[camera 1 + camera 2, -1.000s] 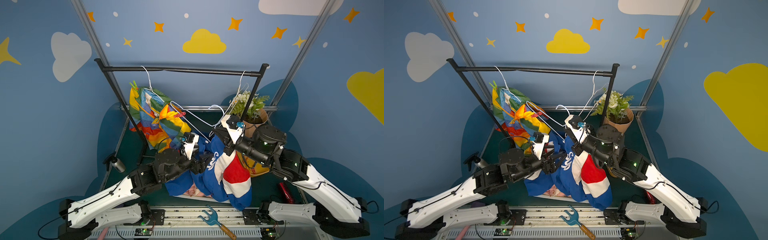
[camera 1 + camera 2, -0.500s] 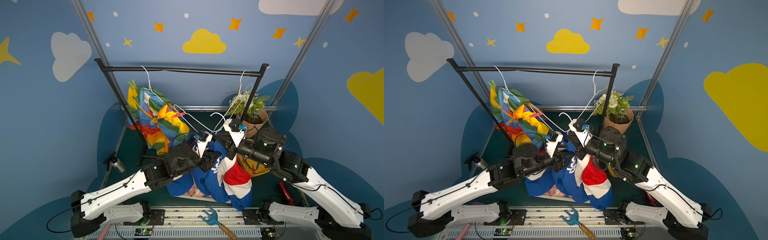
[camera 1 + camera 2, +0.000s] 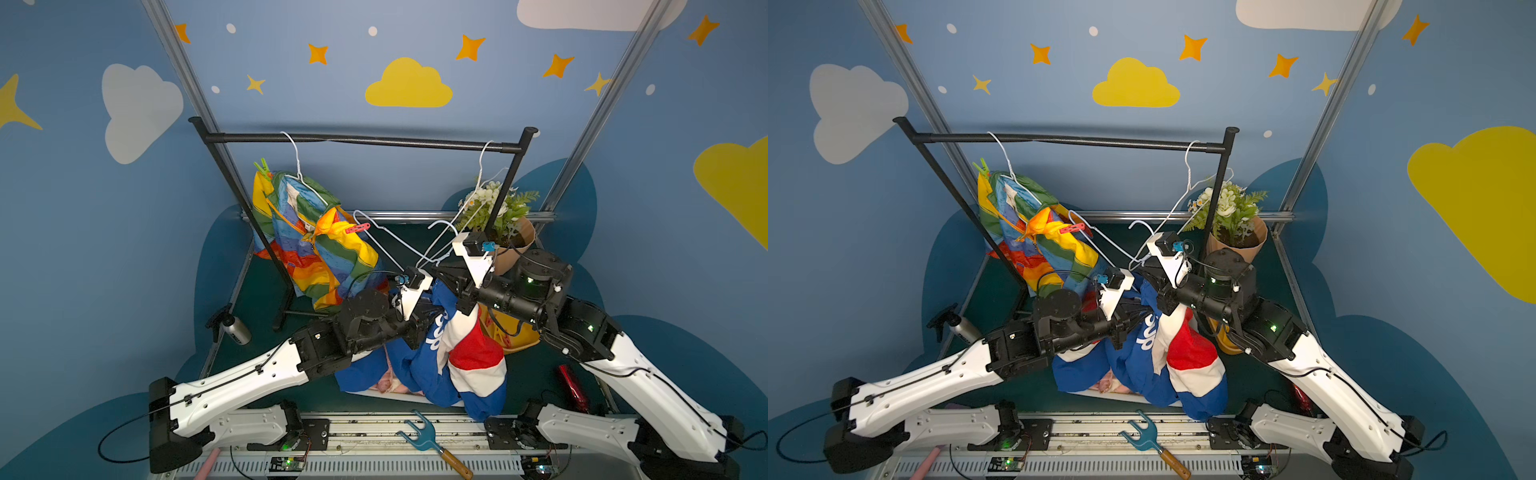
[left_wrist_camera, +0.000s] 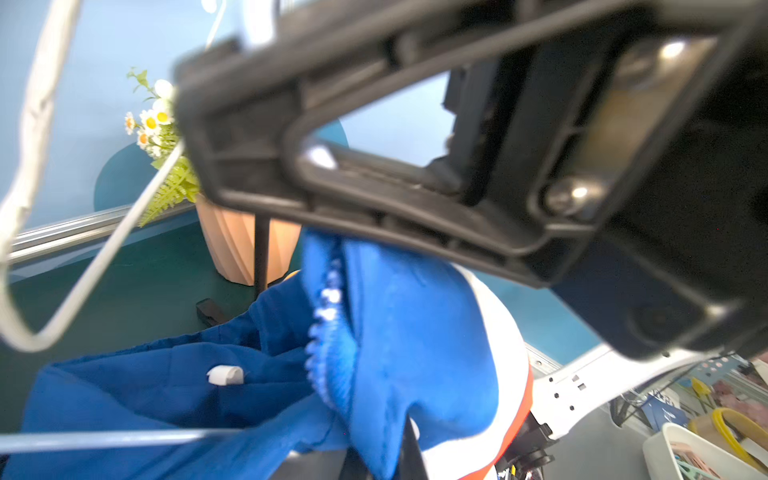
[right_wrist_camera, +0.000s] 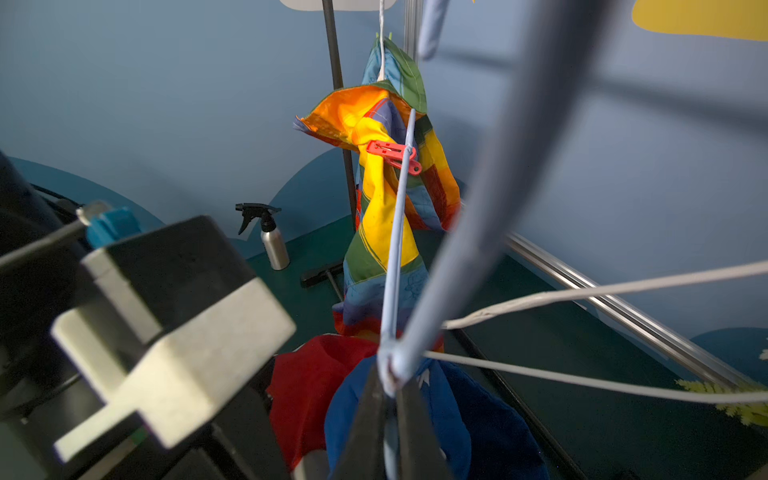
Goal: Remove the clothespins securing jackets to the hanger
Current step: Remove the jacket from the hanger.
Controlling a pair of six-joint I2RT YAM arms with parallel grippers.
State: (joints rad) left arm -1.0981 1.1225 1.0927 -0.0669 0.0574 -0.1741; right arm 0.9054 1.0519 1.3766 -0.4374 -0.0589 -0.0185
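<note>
**Item 1, right gripper** (image 5: 388, 388): fingers clamped on the wire of a white hanger (image 5: 461, 257). The blue jacket (image 3: 457, 357) is bunched around them.

**Item 2, left gripper** (image 3: 430, 311): fingers together, just beside the right pair, at the blue jacket's zip edge. I cannot tell whether they pinch a peg or only cloth.

**Item 3, pegs:** the red clothespin (image 5: 395, 156) sits on the rainbow jacket (image 3: 316, 249), well beyond both pairs of fingers. The green clothespin (image 3: 262, 166) is farther off, at that jacket's other shoulder. I see no peg at the fingers.

**Hazards, in my judgement:**
- If the left holds cloth alone, a pull would drag the hanger out of the right grip.
- The crossed hanger wires could snag and swing the rainbow jacket.
- The wrists sit close enough to collide.
</note>
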